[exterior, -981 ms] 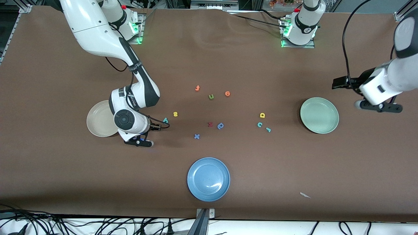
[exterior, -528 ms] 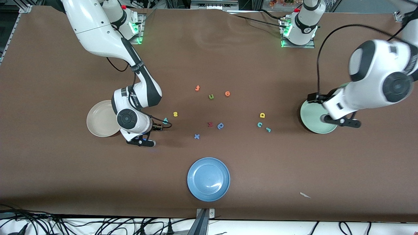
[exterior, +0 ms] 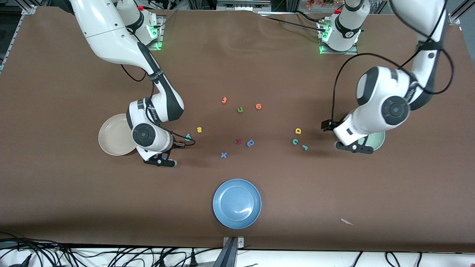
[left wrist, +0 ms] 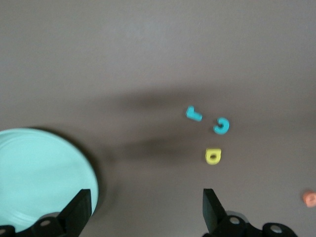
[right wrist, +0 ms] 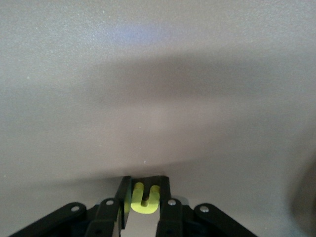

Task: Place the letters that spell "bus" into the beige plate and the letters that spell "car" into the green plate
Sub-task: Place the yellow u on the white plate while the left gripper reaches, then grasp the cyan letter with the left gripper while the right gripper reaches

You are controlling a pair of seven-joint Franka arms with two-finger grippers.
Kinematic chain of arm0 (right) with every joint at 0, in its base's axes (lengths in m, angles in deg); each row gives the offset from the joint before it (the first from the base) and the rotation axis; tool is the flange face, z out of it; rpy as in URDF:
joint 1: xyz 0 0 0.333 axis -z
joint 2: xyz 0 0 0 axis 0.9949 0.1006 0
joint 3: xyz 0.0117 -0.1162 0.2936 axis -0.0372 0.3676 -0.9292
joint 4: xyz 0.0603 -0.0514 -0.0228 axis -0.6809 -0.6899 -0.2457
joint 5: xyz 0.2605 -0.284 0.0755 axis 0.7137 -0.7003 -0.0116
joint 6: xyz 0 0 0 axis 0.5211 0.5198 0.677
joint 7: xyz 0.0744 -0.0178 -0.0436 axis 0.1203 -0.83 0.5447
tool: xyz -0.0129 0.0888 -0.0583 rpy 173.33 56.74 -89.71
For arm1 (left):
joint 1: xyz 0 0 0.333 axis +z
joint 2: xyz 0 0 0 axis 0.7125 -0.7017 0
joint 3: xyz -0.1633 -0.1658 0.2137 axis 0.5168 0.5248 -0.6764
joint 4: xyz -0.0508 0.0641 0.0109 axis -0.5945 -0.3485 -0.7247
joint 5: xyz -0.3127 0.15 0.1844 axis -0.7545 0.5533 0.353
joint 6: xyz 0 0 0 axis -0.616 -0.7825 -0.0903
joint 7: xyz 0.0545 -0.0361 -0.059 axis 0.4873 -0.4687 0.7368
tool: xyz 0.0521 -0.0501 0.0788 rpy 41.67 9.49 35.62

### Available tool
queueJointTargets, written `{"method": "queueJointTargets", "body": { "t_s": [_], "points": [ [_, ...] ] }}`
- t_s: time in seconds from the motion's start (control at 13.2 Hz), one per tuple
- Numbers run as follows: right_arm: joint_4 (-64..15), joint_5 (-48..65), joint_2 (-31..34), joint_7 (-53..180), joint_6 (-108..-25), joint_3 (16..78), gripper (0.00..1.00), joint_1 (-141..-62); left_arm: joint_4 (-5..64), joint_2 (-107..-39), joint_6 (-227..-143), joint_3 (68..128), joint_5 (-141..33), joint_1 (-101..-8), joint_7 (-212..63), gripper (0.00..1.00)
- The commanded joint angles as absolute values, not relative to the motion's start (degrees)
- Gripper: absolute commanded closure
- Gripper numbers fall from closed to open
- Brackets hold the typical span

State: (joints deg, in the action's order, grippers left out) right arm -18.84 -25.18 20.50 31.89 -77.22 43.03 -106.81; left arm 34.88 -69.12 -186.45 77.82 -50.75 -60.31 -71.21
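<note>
Beside round cream-beige plate (exterior: 115, 135), right gripper (right wrist: 144, 210) low at table, jaws pinched on small yellow foam "u" (right wrist: 144, 198), presumably for lifting to that plate. Left gripper (left wrist: 145, 212) spread wide, empty, over pale mint-green plate (left wrist: 39, 173) edge, apparently bound for teal "c" (left wrist: 222, 126).

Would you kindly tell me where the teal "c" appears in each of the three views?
Front view: the teal "c" lies on the table between the yellow "a" and the teal "r".
Left wrist view: it lies past the open left gripper.
Right wrist view: not in it.
Shared landmark: the green plate, beside these letters in the front and left wrist views.
</note>
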Motion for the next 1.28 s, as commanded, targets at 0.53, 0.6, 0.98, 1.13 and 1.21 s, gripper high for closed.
{"method": "queueJointTargets", "body": {
  "t_s": [0.53,0.6,0.98,1.13,1.21],
  "points": [
    [-17.2,-24.9,13.3,45.9,-61.8,52.1,0.84,-105.8,33.9,-80.5,-203.3,77.1,-58.8,-64.4,-72.7,0.01],
    [-17.6,-24.8,12.8,49.9,-61.1,54.7,0.84,-105.8,34.0,-81.2,-204.5,77.0,-58.8,-64.8,-72.7,0.01],
    [-23.6,-24.5,12.6,64.4,-64.4,62.8,0.83,-105.1,34.2,-84.7,-208.1,76.4,-58.7,-66.3,-72.8,0.05],
    [-27.6,-24.4,12.9,68.7,-69.6,62.9,0.81,-102.7,34.4,-85.1,-208.1,75.4,-58.6,-67.3,-72.9,0.05],
    [-28.8,-24.4,12.9,68.8,-71.1,62.9,0.80,-102.6,34.5,-85.1,-208.1,75.4,-58.5,-67.3,-73.0,0.05]
  ]
}}
